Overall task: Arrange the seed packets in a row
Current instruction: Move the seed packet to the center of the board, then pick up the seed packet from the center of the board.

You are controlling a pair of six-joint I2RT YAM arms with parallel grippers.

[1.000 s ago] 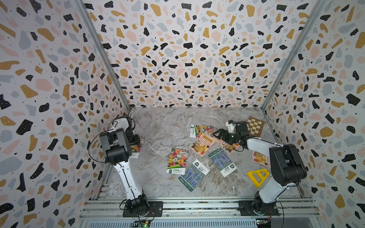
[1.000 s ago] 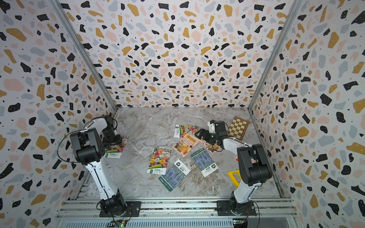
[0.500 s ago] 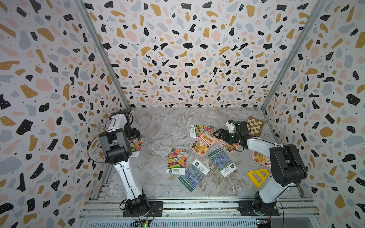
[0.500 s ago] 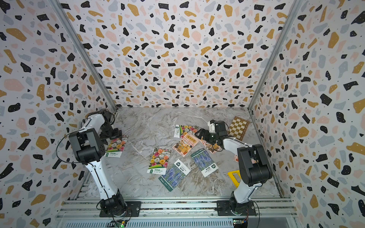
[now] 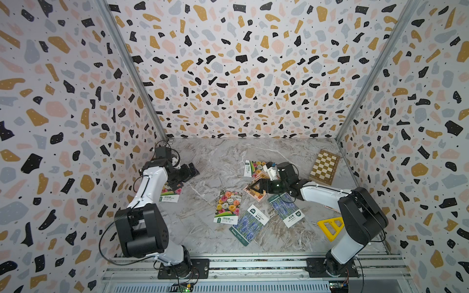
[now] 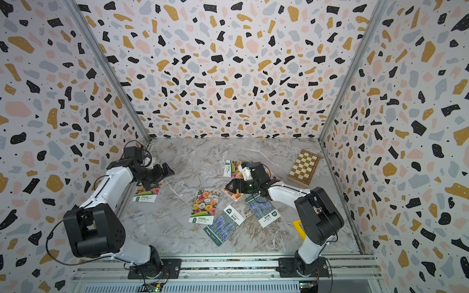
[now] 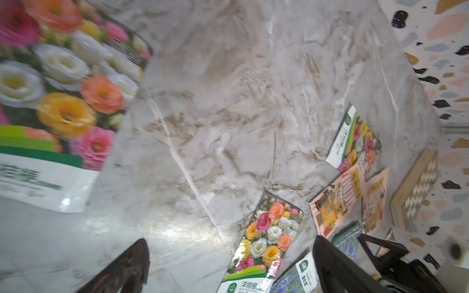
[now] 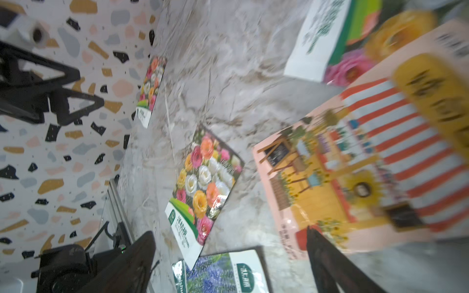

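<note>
Several seed packets lie on the marble table. One flower packet [image 5: 170,194] [image 7: 58,101] lies flat by the left wall, and my left gripper [image 5: 189,169] [image 7: 229,251] hovers open just beyond it, holding nothing. A second flower packet [image 5: 227,206] [image 8: 205,187] and two lavender packets [image 5: 248,224] [image 5: 288,209] lie in the middle. My right gripper [image 5: 256,187] [image 8: 228,244] stands open low over a pink awning packet [image 5: 253,194] [image 8: 355,165], with one fingertip [image 8: 314,241] over that packet's near corner. A third flower packet [image 5: 253,167] lies behind it, partly under the awning packets.
A wooden checkerboard [image 5: 324,167] rests at the back right by the wall. A yellow triangular frame [image 5: 330,227] lies at the front right beside the right arm's base. Patterned walls close in the left, back and right sides.
My left gripper has opened wide, risen from the flower packet by the left wall, and moved right, away from it. The right gripper has moved from the right awning packet to the left one.
</note>
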